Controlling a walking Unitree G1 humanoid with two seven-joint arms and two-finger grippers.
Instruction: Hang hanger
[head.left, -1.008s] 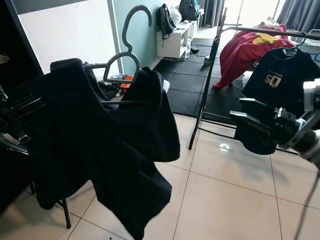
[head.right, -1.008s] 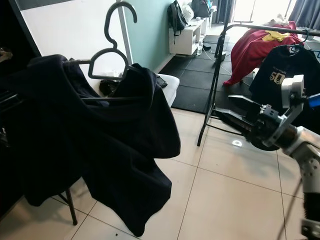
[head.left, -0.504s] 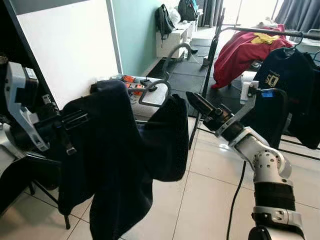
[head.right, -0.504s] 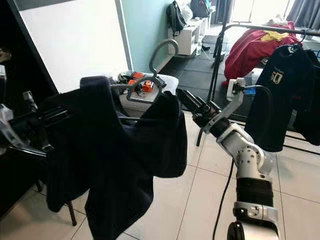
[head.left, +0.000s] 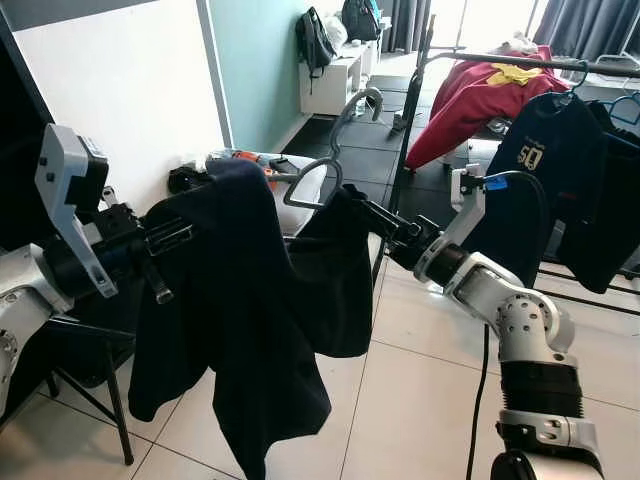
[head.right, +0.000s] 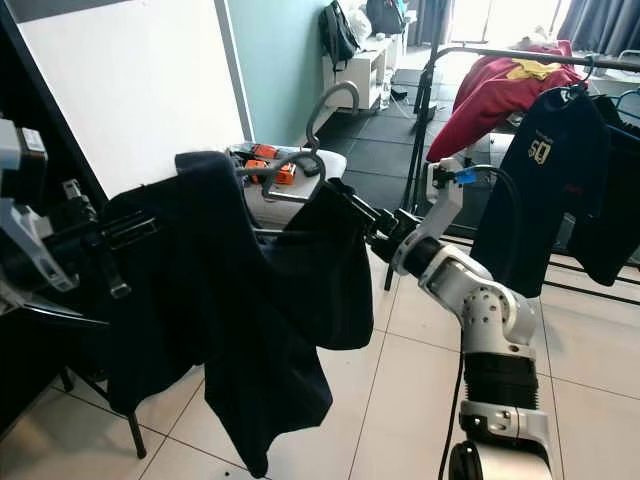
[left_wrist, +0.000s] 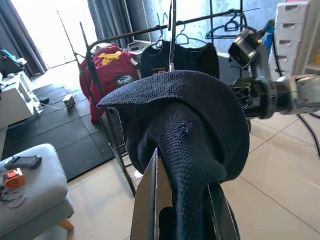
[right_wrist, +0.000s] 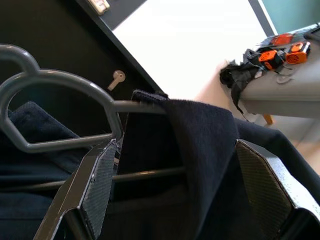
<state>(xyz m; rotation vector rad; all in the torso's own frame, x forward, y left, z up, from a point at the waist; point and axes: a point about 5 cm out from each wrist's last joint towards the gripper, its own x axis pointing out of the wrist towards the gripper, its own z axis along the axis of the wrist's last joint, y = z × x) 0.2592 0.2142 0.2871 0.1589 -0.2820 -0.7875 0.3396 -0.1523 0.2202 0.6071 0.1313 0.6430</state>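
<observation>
Hanger (head.left: 330, 150), grey plastic, carrying a dark navy knit garment (head.left: 250, 310); held aloft between both arms, well short of the clothes rail (head.left: 520, 62) behind.

Left eye view: left pincer (head.left: 160, 262) at the garment's near shoulder, right pincer (head.left: 372, 215) at the far shoulder, just below the hook. Rail already bears a black printed T-shirt (head.left: 545, 165); a red garment lies behind it.

Left wrist view: left pincer's fingers (left_wrist: 150, 210) are closed on a thick fold of the knit, hanger end presumably inside.

Right wrist view: right pincer's fingers (right_wrist: 97, 185) stand spread wide, straddling hanger bar and cloth, gripping nothing.

Handling, judged: frame stiff and light; garment soft, heavy by comparison, liable to slide off a tilted arm. Best hold is the rigid neck beneath the hook, keeping the hook free for the rail.
</observation>
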